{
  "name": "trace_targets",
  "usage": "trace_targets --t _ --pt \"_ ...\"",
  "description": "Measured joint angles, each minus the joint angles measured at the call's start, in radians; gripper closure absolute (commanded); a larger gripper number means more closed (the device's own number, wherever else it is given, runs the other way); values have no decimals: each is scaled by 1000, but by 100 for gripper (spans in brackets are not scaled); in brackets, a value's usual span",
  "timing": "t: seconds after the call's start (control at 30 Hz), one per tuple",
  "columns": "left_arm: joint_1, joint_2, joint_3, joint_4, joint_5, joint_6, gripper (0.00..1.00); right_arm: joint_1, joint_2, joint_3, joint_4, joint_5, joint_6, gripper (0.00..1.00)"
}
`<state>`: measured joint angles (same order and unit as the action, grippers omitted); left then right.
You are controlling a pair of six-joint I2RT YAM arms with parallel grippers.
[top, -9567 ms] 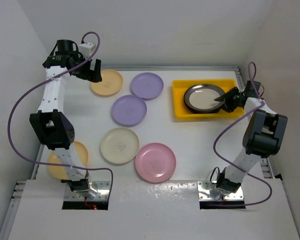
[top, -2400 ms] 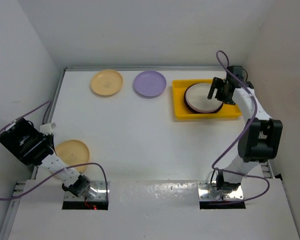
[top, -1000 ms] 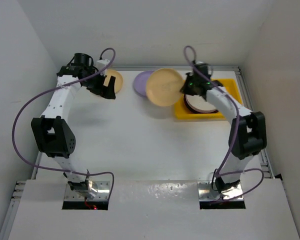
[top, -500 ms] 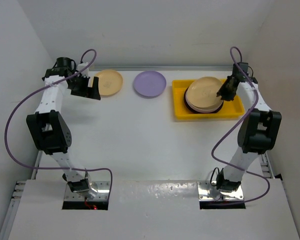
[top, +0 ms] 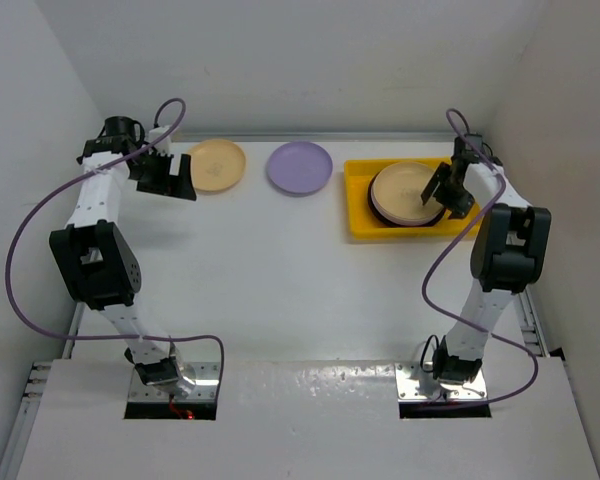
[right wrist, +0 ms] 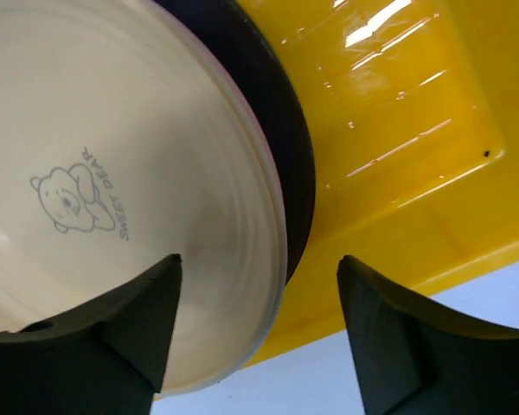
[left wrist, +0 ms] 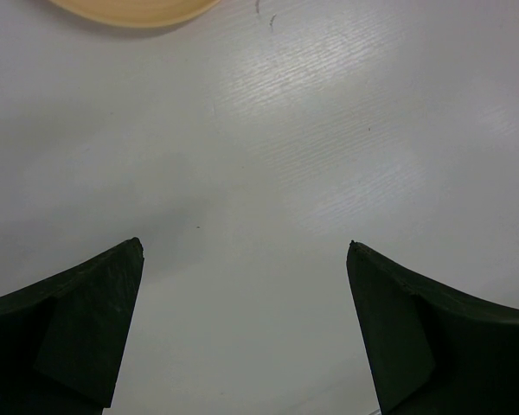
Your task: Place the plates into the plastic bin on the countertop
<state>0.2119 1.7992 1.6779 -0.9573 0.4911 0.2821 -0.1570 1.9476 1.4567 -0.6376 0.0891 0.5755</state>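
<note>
Finds the right gripper (top: 438,192) parted and gripping nothing, poised over the edge of a pale orange plate (top: 405,183) atop the stack in the plastic bin (top: 358,215), with the left gripper (left wrist: 245,246) spread wide and empty over the countertop (top: 280,280) near a second orange plate (top: 217,165) and a lilac plate (top: 299,167).

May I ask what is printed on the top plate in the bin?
A small grey bear with lettering on the plate; best in the right wrist view.
</note>
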Motion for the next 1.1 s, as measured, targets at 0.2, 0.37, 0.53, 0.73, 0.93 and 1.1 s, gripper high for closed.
trace_targets --t 0.2,0.37,0.53,0.73,0.93,1.1 --pt "8 0 0 -5 7 6 0 87 -37 69 -22 156 -45 13" --pt "35 0 0 -8 8 9 0 378 -153 104 120 259 2 88" --pt "60 14 0 -3 -23 0 0 575 -28 191 327 215 230 35" --pt "85 64 0 2 -35 -14 0 606 351 359 343 230 612 30" --pt "113 77 0 3 -24 -22 0 617 492 531 277 247 834 36" --pt "143 82 0 3 0 -29 0 615 510 531 273 246 990 53"
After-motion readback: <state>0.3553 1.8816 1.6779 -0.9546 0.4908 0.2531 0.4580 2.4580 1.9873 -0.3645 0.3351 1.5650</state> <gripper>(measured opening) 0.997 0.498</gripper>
